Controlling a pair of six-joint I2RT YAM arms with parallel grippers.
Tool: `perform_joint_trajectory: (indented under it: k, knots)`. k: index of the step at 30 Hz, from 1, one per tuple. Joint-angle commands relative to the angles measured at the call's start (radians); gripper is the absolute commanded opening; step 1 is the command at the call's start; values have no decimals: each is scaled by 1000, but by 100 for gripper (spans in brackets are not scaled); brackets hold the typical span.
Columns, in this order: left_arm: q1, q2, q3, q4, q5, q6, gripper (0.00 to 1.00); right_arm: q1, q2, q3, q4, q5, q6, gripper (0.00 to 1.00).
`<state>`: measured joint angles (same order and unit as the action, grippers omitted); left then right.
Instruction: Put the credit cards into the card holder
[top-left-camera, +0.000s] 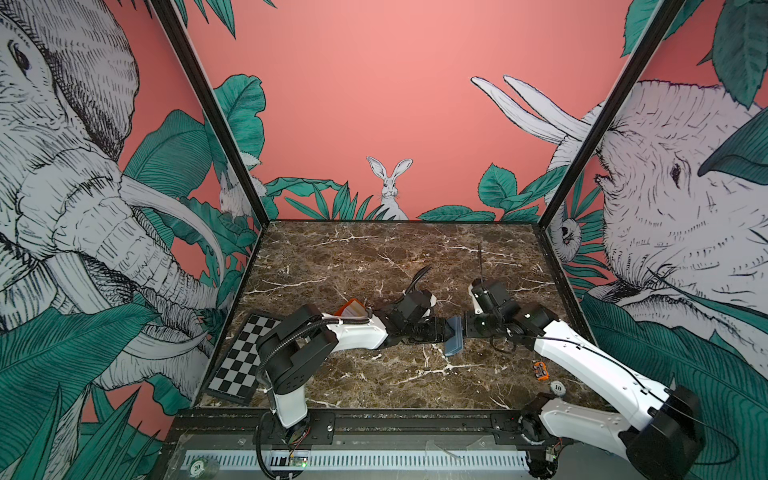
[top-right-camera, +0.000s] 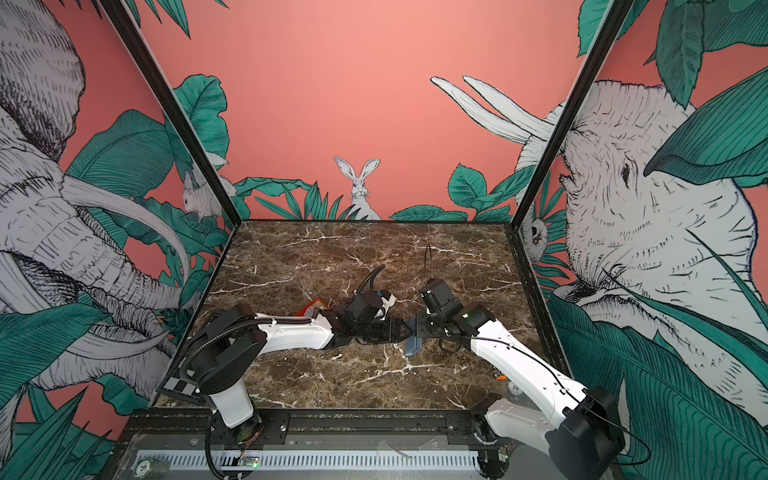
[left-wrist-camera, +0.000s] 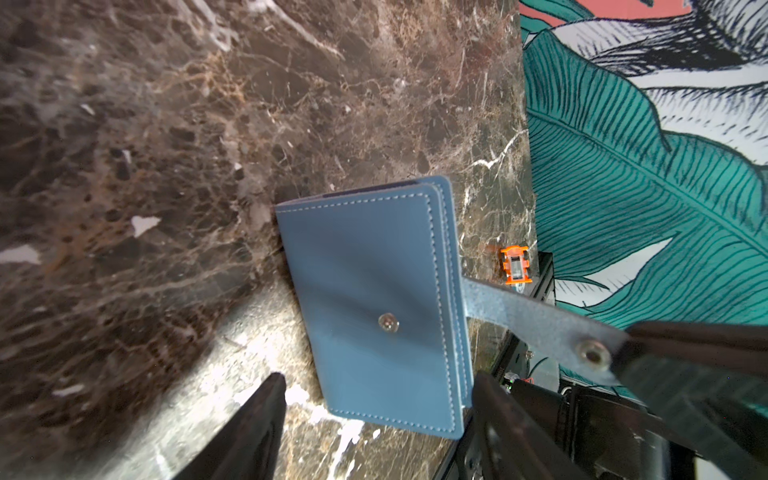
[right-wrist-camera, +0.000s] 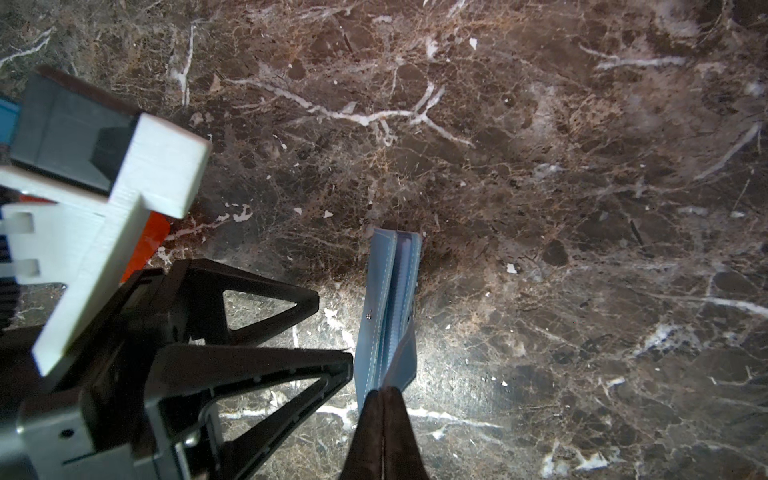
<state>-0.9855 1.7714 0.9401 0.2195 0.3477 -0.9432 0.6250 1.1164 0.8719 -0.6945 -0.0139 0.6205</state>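
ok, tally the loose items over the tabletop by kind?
card holder: 1
orange tray: 1
credit cards in it: count unclear
checkerboard panel: 1
orange toy car: 1
poker chip: 1
Total: 5, plus the cards

Bright, even light fills both top views; the walls bow at the edges. Both wrist views show white glare on the table and foreground blur.

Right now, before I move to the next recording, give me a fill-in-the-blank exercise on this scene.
The right gripper is shut on the snap ____ of the slate-blue leather card holder. The left gripper's jaws are ____, not shut. The small plastic toy car on the brown marble table is coloured ____.
Missing words: tab; open; orange.
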Motion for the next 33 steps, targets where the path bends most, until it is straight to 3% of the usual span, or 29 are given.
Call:
perform_joint_trajectory:
  k: [1,7,21,33]
  knots:
    - [-2,5,35,30,11,-8,75,10,-21,29,-5,4,-3,0]
    - [-4,22,46,24,13,-7,75,13,-28,30,-7,8,-4,0]
    - [-2,28,42,-23,-11,1,61,16,-17,25,-23,34,-6,0]
    - [14,-17,7,-61,-42,33,60,16,3,4,-26,61,-7,0]
